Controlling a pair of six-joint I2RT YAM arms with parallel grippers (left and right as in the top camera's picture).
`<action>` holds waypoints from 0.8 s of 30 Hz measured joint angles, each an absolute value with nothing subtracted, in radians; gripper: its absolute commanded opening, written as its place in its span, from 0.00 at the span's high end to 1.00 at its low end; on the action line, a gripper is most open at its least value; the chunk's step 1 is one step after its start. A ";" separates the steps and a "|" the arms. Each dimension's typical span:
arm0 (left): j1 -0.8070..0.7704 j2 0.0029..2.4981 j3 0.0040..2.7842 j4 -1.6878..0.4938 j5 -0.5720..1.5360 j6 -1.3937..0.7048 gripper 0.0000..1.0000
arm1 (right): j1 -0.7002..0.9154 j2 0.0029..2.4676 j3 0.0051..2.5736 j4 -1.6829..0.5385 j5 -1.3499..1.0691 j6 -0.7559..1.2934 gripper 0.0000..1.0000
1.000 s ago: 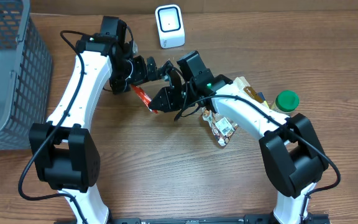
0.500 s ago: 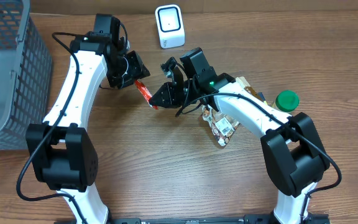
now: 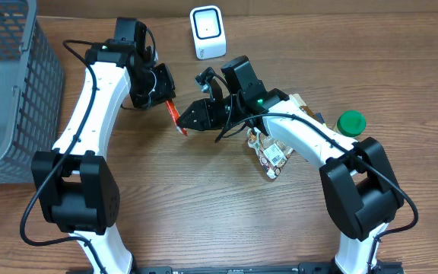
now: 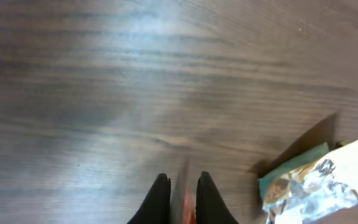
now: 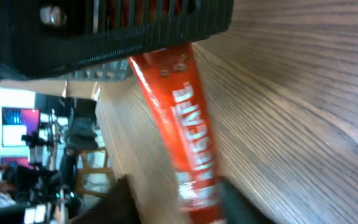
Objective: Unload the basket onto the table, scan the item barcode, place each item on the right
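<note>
The item is a red tube (image 3: 175, 116) with white lettering, held off the table between both arms. My left gripper (image 3: 166, 97) is shut on its upper end; in the left wrist view a red strip (image 4: 188, 210) shows between the black fingers (image 4: 160, 200). My right gripper (image 3: 186, 121) is at the tube's lower end. In the right wrist view the tube (image 5: 182, 118) runs down from the left gripper's black body (image 5: 104, 28), and its end lies between my right gripper's (image 5: 178, 208) parted jaws, with a gap on the left side. The white scanner (image 3: 207, 32) stands at the back.
A grey wire basket (image 3: 10, 84) fills the left edge. Under the right arm lie snack packets (image 3: 273, 157) and a green-capped bottle (image 3: 350, 122). A foil packet (image 4: 319, 180) shows at the right of the left wrist view.
My left gripper has shut on the red tube's upper end. My right gripper, shut on the tube before, has spread its jaws. The tube has shifted slightly left.
</note>
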State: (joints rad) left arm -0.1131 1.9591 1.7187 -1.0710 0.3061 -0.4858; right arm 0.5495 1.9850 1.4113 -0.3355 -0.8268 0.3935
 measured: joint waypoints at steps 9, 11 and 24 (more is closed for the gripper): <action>-0.060 1.959 1.720 -1.256 0.350 -0.422 0.96 | 0.550 1.985 1.411 -0.393 -0.833 0.260 0.17; -0.028 1.959 1.720 -1.269 0.368 -0.403 0.96 | 0.550 1.985 1.411 -0.408 -0.834 0.231 0.17; -0.039 1.959 1.720 -1.286 0.362 -0.317 0.96 | 0.550 1.985 1.411 -0.537 -0.757 0.157 0.17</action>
